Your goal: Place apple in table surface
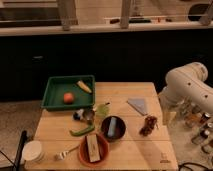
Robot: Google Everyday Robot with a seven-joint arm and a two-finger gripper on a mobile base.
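Apple (68, 97) sits inside green tray (51, 94) at far left corner of the table (125, 92), left half of the tray, not touching the wood. Yellow corn-like item (84, 86) in the same tray, to the right of the apple and farther back, apart from it.

White robot arm (187, 86) is off the right edge of the table. Gripper (169, 111) hangs at the arm's low end just beside that right edge, well apart from the apple; cannot tell whether it is apart or together, nothing seen held.

Mid table: small metal can (89, 116) just past the tray's near right corner, pale green item (103, 109) beside it. Green pepper (82, 131) lies flat nearer the front edge. Dark bowl (113, 127) right of the pepper. Red-brown bowl (93, 148) at front edge, fork (65, 152) to its left. Grey-blue napkin (138, 105) toward right edge, brown cluster (148, 125) in front of it.
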